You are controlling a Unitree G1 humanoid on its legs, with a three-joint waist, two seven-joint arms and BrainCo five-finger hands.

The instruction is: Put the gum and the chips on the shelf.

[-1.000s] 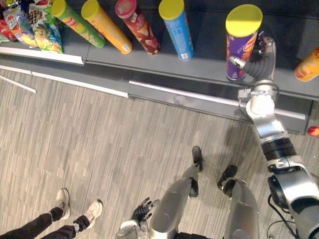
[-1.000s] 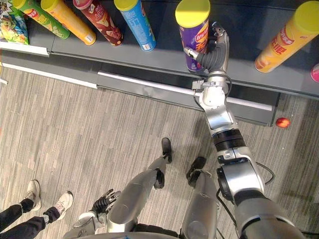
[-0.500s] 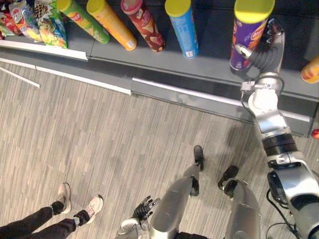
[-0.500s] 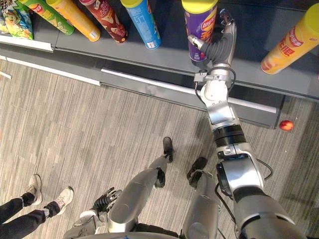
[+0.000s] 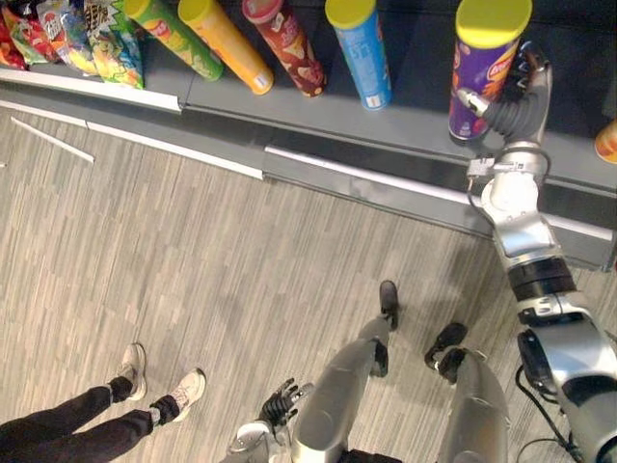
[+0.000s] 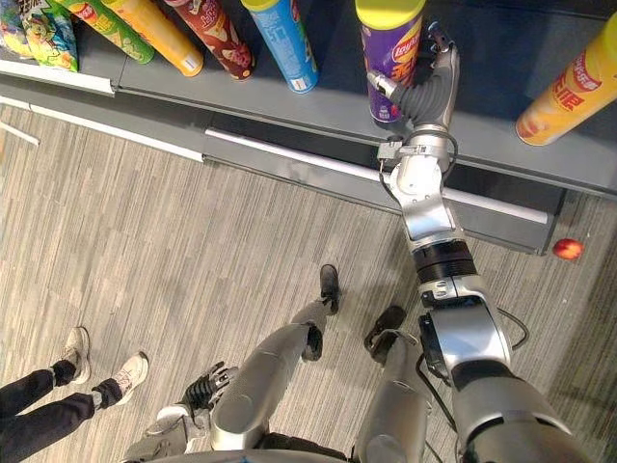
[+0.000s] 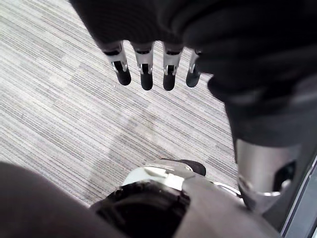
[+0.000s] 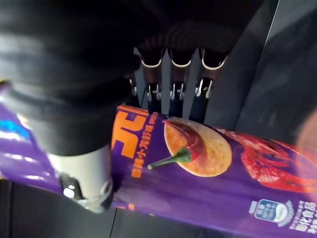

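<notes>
A purple chips can with a yellow lid stands upright on the dark grey shelf. My right hand is right beside it, on its right side. The fingers reach forward behind the can and the thumb reaches across its front. In the right wrist view the can lies across the fingers, which run behind it. Down by my side, my left hand hangs with relaxed fingers over the floor and holds nothing.
Green, orange, red and blue cans stand further left on the shelf, with snack bags beyond. Another orange can stands to the right. A red ball lies on the floor. A person's legs are at lower left.
The whole picture has shifted, so the camera moved. My right hand's fingers are as far open around the purple can as a second ago. The can stays upright.
</notes>
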